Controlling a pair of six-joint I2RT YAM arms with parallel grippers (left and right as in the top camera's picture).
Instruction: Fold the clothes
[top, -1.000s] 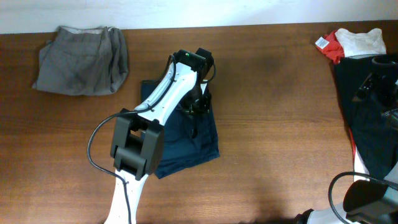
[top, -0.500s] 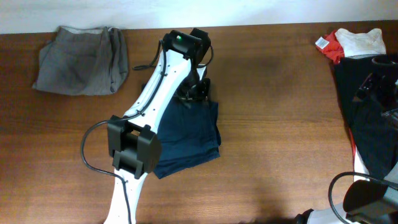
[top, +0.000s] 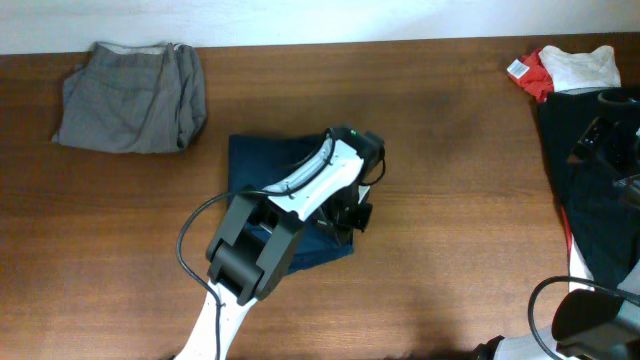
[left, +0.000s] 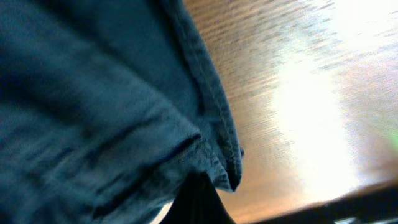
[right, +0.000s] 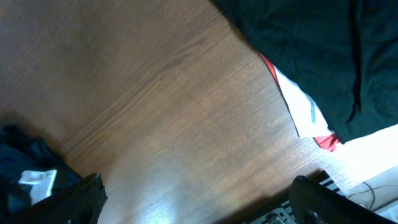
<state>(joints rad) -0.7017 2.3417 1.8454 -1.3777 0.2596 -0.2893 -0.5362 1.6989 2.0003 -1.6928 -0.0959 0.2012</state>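
The navy-blue shorts (top: 262, 165) lie folded in the middle of the table. My left gripper (top: 356, 207) is at their right edge. In the left wrist view its fingers (left: 205, 200) meet as one dark shape, shut on the shorts' hem (left: 217, 134), which hangs just above the wood. Grey-khaki trousers (top: 130, 95) lie at the far left. Red and white pieces (top: 572, 68) lie at the far right, with a black garment (top: 600, 200) below them. My right gripper (right: 199, 196) is open and empty over bare wood, its arm (top: 608, 125) above the black garment (right: 311, 50).
The wooden table (top: 450, 200) runs to a white wall at the back. A red-and-white edge (right: 305, 115) shows under the black garment. A dark cloth with a white label (right: 31, 168) lies at the lower left of the right wrist view.
My left gripper has moved from the far edge of the shorts to their right side, nearer the front. The right arm has not moved.
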